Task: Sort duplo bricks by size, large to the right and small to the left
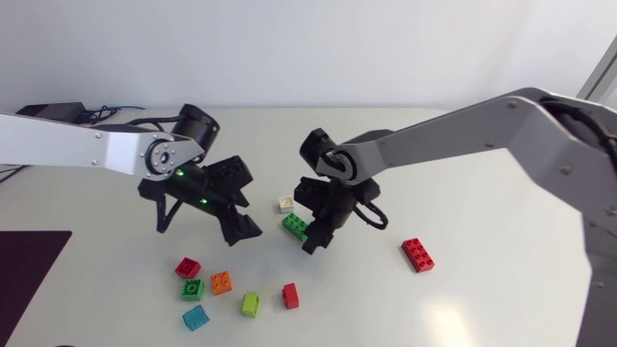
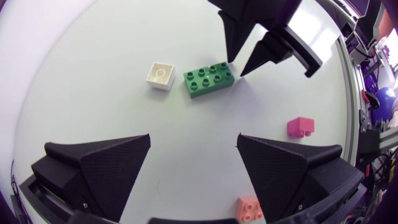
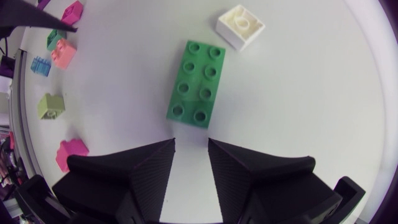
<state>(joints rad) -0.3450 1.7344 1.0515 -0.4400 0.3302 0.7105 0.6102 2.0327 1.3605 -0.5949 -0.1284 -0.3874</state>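
A large green brick [image 1: 295, 226] lies at mid-table, with a small white brick [image 1: 285, 203] just behind it. My right gripper [image 1: 316, 239] hovers at the green brick's right end. In the right wrist view the green brick [image 3: 197, 83] lies just ahead of the right gripper [image 3: 191, 142], whose fingers are drawn close together with nothing between them. My left gripper [image 1: 246, 204] hangs to the left of both bricks. In the left wrist view it [image 2: 194, 168] is wide open and empty, with the green brick [image 2: 210, 79] and white brick [image 2: 160, 76] ahead of it.
A large red brick [image 1: 417, 253] lies to the right. Several small bricks sit at the front left: red [image 1: 187, 267], green [image 1: 192, 288], orange [image 1: 221, 282], lime [image 1: 251, 305], red [image 1: 290, 295] and blue [image 1: 196, 317]. A dark mat [image 1: 29, 260] covers the left edge.
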